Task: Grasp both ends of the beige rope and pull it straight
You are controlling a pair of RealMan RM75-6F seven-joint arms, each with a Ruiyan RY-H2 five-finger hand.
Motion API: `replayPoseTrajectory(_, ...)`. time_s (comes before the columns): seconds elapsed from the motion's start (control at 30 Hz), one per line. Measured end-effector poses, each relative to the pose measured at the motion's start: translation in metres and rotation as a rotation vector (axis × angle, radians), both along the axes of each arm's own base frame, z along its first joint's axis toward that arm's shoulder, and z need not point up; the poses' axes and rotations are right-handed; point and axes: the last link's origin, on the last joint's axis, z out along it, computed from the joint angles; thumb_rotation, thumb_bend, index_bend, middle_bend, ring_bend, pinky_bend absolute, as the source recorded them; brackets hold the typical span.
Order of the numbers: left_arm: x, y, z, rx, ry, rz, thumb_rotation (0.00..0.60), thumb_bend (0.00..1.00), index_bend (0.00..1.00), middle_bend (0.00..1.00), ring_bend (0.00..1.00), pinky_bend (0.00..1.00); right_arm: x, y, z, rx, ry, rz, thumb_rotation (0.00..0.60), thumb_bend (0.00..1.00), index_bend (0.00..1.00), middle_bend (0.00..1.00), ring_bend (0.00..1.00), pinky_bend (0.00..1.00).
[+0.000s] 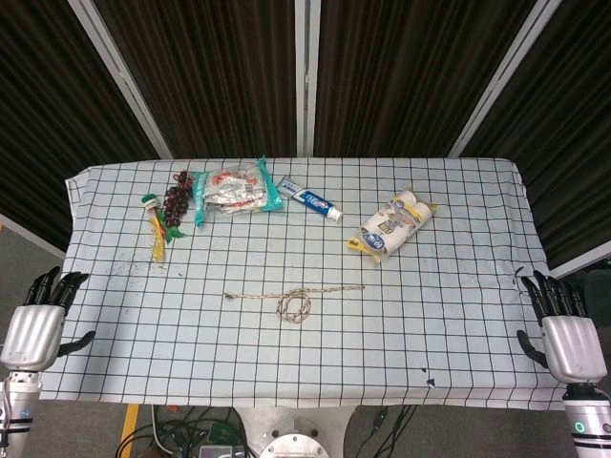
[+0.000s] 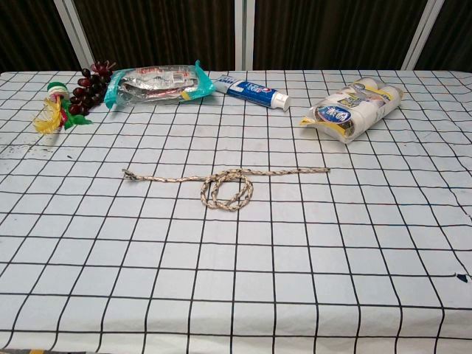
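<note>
The beige rope (image 1: 294,299) lies on the checked tablecloth near the table's middle, with a small coil at its centre and one end running left, the other right. In the chest view the rope (image 2: 225,182) shows the same loop between two straight tails. My left hand (image 1: 36,322) hovers off the table's left front edge, fingers apart, holding nothing. My right hand (image 1: 563,329) hangs off the right front edge, also spread and empty. Both hands are far from the rope ends. Neither hand appears in the chest view.
Along the back of the table (image 1: 449,239) lie dark grapes (image 1: 177,198), a yellow wrapped item (image 1: 155,229), a teal snack bag (image 1: 234,191), a toothpaste tube (image 1: 308,199) and a pack of cups (image 1: 391,225).
</note>
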Motion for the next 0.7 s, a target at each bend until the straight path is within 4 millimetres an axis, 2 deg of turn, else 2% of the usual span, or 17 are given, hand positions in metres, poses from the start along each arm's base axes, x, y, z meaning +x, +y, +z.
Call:
replayPoseTrajectory(0.23,0.001,0.001,-0.002,-0.009,0.001,0.002,0.600,0.09,0.13,0.13,0.00,0.10,-0.001,0.000,-0.002,0.006,-0.002,-0.002,0.600,0.26,0.00,0.00,0.00,0.00)
replayPoseTrajectory(0.43,0.010,0.005,-0.008,-0.034,-0.005,-0.020,0.600,0.09,0.13,0.13,0.00,0.10,0.000,-0.001,0.001,-0.008,-0.007,0.001,0.600,0.26,0.00,0.00,0.00,0.00)
replayPoseTrajectory(0.7,0.041,0.022,-0.042,-0.136,-0.045,-0.069,0.600,0.10,0.15,0.13,0.00,0.10,0.001,-0.003,0.005,-0.024,-0.026,0.015,0.600,0.26,0.00,0.00,0.00,0.00)
